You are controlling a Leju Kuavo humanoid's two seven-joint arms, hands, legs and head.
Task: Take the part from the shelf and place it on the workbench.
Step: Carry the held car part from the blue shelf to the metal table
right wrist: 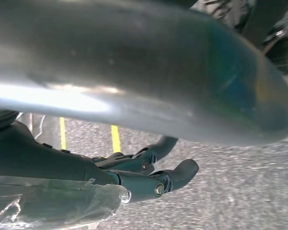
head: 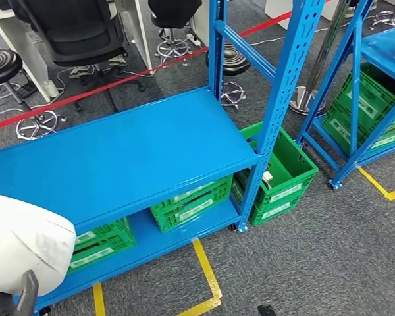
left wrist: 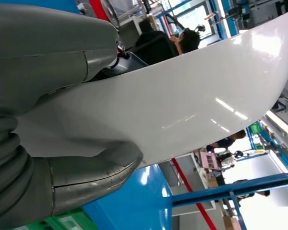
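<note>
From the head view, a blue steel shelf [head: 126,155] stands on grey carpet, its middle board bare. Green plastic crates [head: 190,204] sit on the lower board, another green crate [head: 285,174] rests on the floor beside the upright, and yellow tape [head: 208,276] marks the carpet. At the lower left corner the white part [head: 26,247] shows, with a dark piece of the left hand [head: 24,296] just beneath it.

In the left wrist view, the left hand [left wrist: 55,120] grips the glossy white part [left wrist: 178,100], thumb [left wrist: 99,172] on one face and grey fingers [left wrist: 55,52] on the other.

In the right wrist view, the right hand [right wrist: 150,172] hangs over the grey carpet [right wrist: 236,191], its dark fingers [right wrist: 182,172] lightly bent, apart, holding nothing.
</note>
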